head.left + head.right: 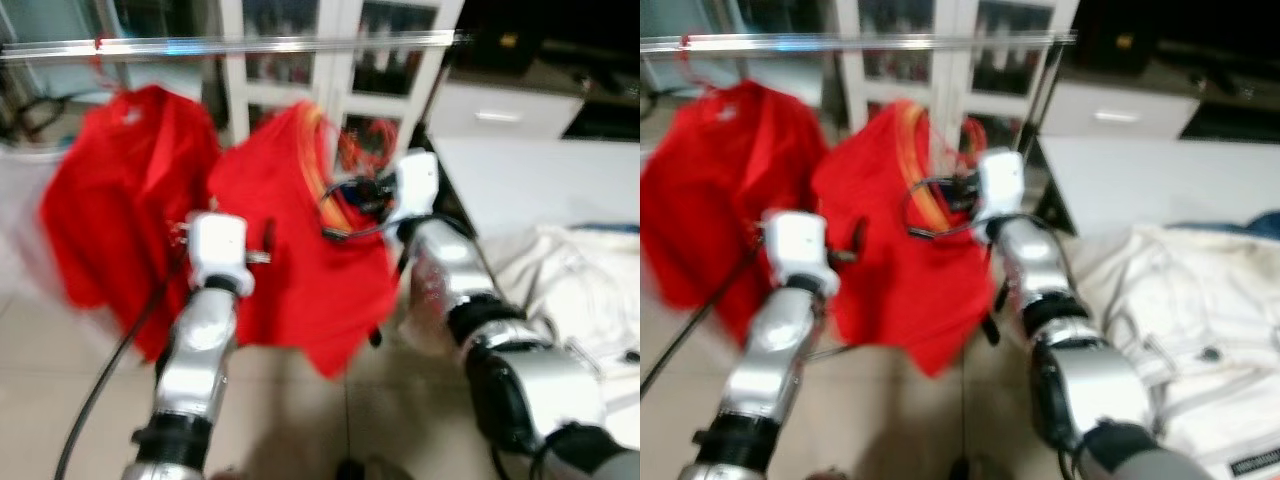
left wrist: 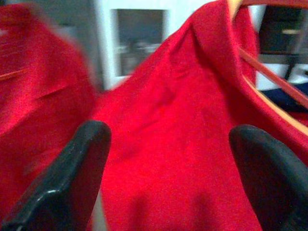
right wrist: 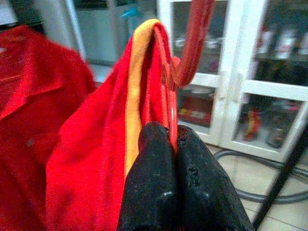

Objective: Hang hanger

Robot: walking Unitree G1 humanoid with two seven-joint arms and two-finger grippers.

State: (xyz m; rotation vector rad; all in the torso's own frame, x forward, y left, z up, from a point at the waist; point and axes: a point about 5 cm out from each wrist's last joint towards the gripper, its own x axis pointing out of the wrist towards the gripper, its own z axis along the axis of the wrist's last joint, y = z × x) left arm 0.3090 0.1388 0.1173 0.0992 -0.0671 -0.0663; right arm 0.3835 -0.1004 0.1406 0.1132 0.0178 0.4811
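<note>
Red shirt (image 1: pixel 300 240) on its hanger (image 3: pixel 185 67) is mid-air, below the rail (image 1: pixel 250 45), so not hung yet, hook has to go up and over. Right gripper (image 3: pixel 174 144) jaws clamped on the hanger neck, arm raised forward. Left gripper (image 2: pixel 168 159) jaws apart, close against the shirt. Far left, another red shirt (image 1: pixel 125 190) already hangs from the rail.

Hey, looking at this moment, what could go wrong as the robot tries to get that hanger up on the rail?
The right gripper pinches the red hanger just below its hook, so it may twist or slip. The rail sits above the hook, so the lift might miss. The open left gripper could snag the red shirt.
</note>
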